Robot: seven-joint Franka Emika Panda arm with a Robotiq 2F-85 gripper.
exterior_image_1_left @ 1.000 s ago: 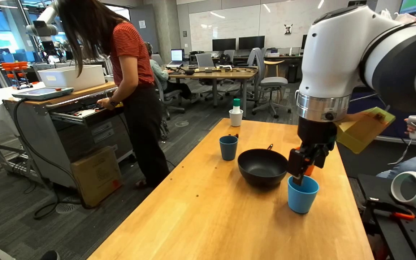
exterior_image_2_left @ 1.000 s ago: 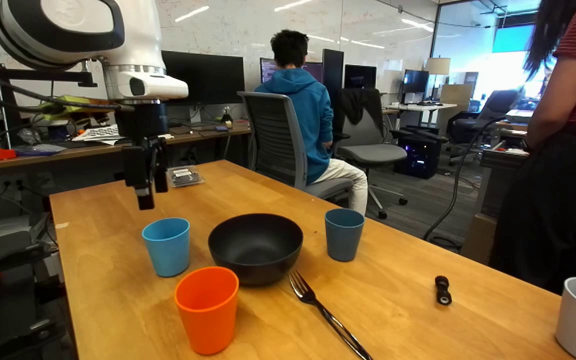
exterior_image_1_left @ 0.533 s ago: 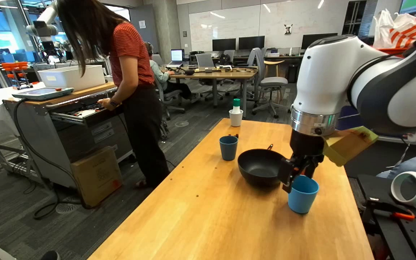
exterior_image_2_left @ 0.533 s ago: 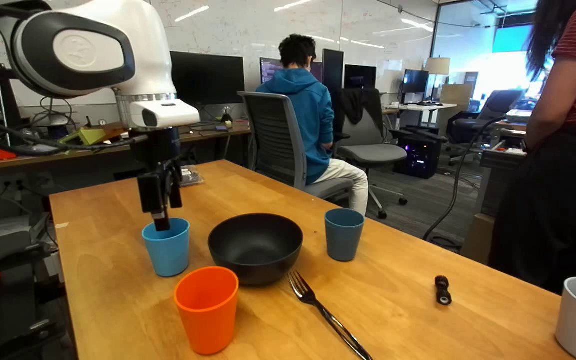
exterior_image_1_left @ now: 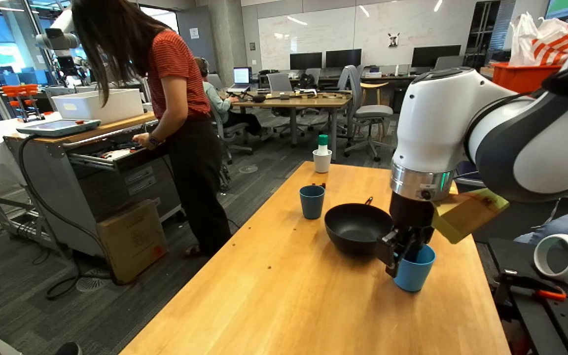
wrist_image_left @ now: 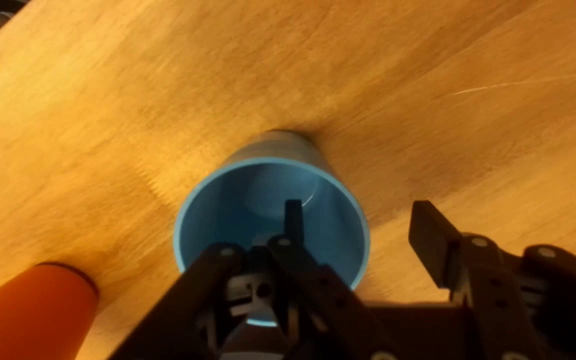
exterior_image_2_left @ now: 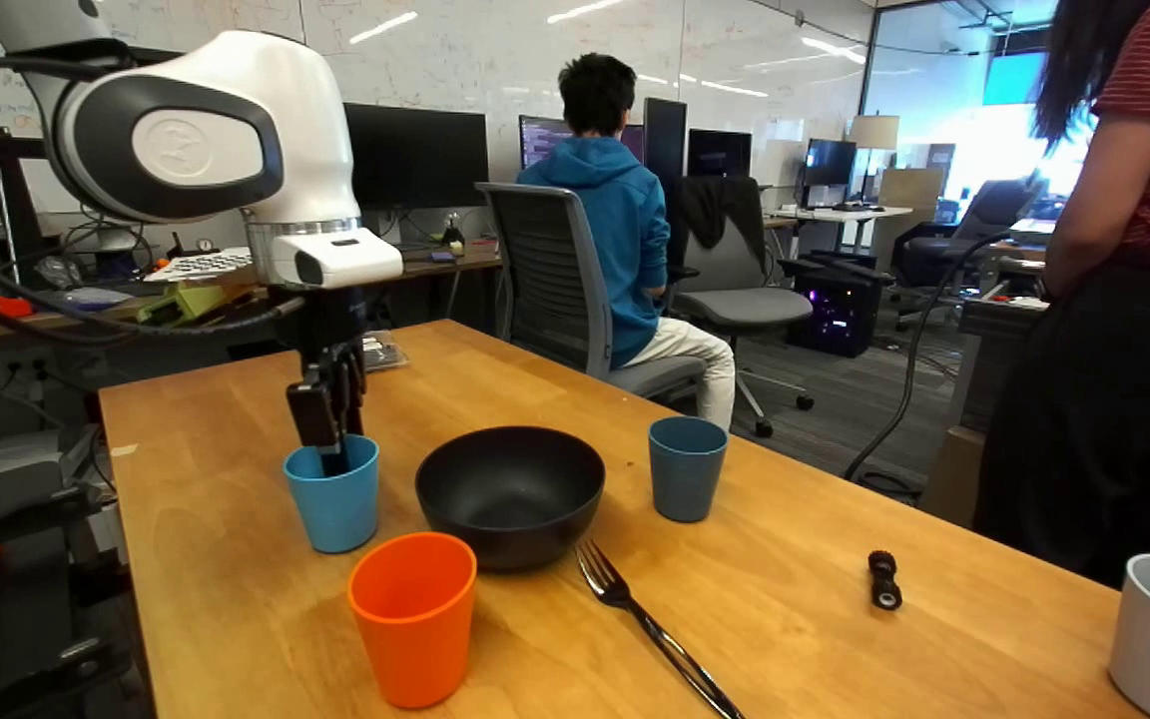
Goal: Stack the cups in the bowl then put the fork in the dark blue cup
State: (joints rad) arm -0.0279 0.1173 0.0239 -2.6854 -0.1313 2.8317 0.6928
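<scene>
Your white-and-black arm (exterior_image_2_left: pixel 313 125) points its black 2-finger gripper (wrist_image_left: pixel 357 215) down, jaws spread, 1 inside the light blue round plastic cup (exterior_image_2_left: pixel 339 513), 1 outside.

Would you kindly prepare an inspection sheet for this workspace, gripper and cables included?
Surface: wooden table with a few dark specks.
Job's things: light blue cup, orange cup and dark blue cup upright on the table, outside the black bowl; fork lying beside it.
Clutter: small black part, plastic case, green-capped bottle in white cup.
Gripper: jaws apart, astride the light blue cup's rim.
Cables: dark cable beside the robot arm; cabinet cable reaching the floor.
Surroundings: standing person at drawer cabinet; seated person in blue hoodie.
</scene>
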